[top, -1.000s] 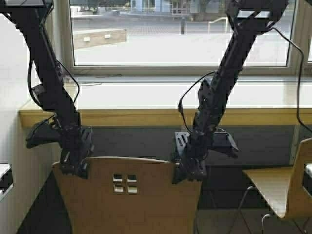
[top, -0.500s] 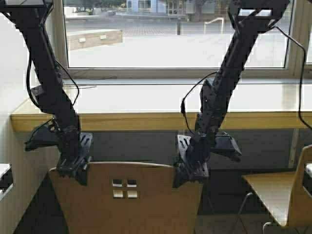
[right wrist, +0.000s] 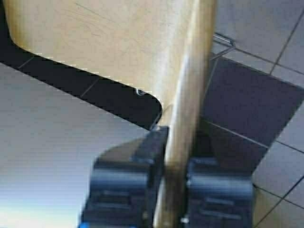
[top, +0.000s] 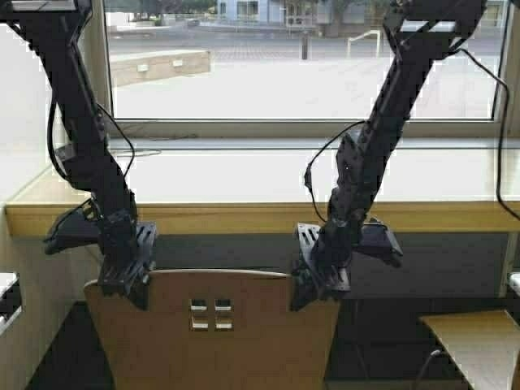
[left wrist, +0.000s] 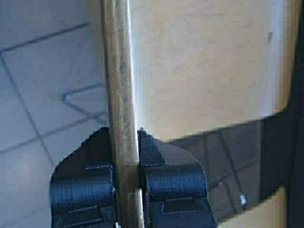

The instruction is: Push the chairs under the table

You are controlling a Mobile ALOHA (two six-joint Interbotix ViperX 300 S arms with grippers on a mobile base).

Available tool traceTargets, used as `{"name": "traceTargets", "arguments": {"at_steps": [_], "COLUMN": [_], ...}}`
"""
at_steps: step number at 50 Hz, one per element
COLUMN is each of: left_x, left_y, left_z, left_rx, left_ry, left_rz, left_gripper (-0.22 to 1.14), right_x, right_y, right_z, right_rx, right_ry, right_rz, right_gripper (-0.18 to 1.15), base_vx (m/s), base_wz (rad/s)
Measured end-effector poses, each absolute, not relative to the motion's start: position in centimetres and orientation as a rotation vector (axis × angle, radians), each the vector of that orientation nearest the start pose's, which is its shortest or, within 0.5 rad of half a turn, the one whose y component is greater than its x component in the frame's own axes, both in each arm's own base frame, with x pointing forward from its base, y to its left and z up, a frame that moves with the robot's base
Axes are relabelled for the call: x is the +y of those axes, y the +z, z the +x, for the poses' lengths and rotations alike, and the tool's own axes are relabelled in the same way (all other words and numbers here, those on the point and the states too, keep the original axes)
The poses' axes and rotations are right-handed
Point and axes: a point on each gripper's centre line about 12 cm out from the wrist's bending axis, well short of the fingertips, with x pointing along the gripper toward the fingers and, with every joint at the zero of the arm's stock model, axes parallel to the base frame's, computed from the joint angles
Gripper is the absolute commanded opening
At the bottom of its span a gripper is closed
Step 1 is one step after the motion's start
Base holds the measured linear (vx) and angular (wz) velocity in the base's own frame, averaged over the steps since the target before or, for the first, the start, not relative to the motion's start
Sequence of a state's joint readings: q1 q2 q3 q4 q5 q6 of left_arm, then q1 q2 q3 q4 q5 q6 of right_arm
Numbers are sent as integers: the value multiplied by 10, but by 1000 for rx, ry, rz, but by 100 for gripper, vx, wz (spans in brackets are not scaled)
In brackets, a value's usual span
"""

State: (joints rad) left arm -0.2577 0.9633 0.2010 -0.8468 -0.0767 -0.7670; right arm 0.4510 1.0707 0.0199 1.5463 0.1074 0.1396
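From above, my left pincer (top: 123,286) and my right pincer (top: 315,291) each sat at an upper corner of the chair (top: 213,333) backrest, the chair standing just before the long surface (top: 268,183) under the window (top: 301,57). Only my wrist cameras showed the grip itself: my left pincer (left wrist: 127,183) was clenched on the thin plywood edge of the chair (left wrist: 118,95), and my right pincer (right wrist: 176,175) was clamped on the edge of the chair (right wrist: 190,95) likewise, tiled floor (right wrist: 270,109) beyond. A second chair (top: 475,345) showed at my right only from above.
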Motion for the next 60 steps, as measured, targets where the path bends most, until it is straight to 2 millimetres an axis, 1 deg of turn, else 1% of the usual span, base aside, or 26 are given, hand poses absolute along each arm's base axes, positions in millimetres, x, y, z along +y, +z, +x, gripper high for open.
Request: {"name": "traceTargets", "arguments": {"at_steps": [15,20,24,31,46,54,60], "left_x": [-104,-103,-103,-102,-109,-110,-111], "left_y": [-137,-137,-137,-136,-134,-134,-136], "left_z": [444,444,443,435,432,431,426], "left_rx": [914,907,910,922,928,938,960], "left_ry": [725,725,725,736,730,732,739], "left_rz": [-1258,-1257,-1254,-1245,-1247,-1247,-1241], "left_gripper": [7,7,7,6,7,7,6], "right_x": [233,235,233,231,220,215,212], "right_y": [-158,-160,-160,-157,-153,-153,-154], "right_z": [449,446,442,436,439,433,427], "right_rx": [1171,1180,1186,1197,1191,1197,1207], "right_ry": [-467,-459,-457,-461,-456,-470,-485], "right_rz": [1280,1261,1239,1219,1195,1181,1174], "right_gripper": [5,5,5,5,5,5,5], "base_vx": [28,29,29,29,29,29,28], "base_wz": [-4,-4,-1,0,0,7,6]}}
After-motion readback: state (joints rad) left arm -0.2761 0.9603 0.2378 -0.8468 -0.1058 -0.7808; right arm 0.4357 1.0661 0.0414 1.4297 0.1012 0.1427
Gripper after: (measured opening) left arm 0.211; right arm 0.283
